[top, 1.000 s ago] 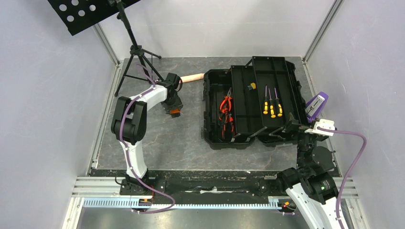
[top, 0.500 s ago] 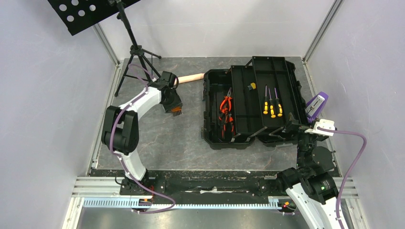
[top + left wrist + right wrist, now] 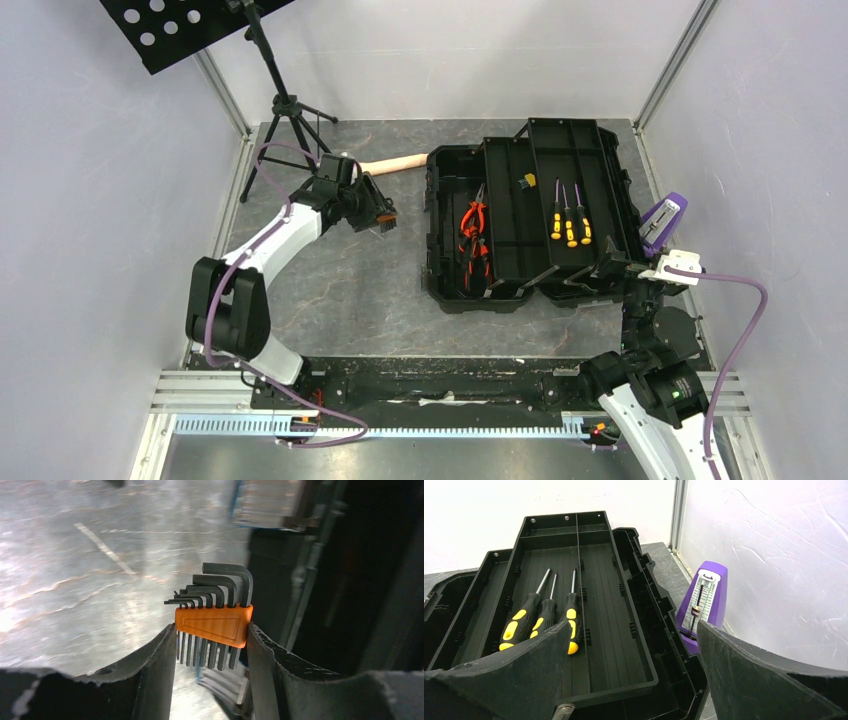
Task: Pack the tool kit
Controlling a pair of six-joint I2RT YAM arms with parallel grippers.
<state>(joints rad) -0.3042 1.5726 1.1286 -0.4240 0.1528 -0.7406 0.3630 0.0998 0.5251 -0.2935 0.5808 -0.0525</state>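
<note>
The black toolbox (image 3: 445, 295) lies open on the right half of the table. Orange-and-black pliers (image 3: 472, 228) rest in its left well, and three yellow-and-black screwdrivers (image 3: 567, 224) (image 3: 536, 622) lie in its tray (image 3: 609, 605). My left gripper (image 3: 383, 220) (image 3: 210, 630) hovers left of the toolbox, shut on an orange holder of black hex keys (image 3: 212, 625). The box's dark wall (image 3: 350, 580) fills the right of the left wrist view. My right gripper (image 3: 640, 268) (image 3: 634, 670) stands open at the box's near right corner with nothing between its fingers.
A purple metronome (image 3: 663, 220) (image 3: 701, 605) stands just right of the toolbox by the wall. A beige cylindrical handle (image 3: 395, 164) lies behind my left gripper. A music stand's tripod (image 3: 285, 110) occupies the back left corner. A small yellow-and-black item (image 3: 527, 181) sits in the box.
My left arm has lifted the hex key set up off the table. The right arm has not moved.
</note>
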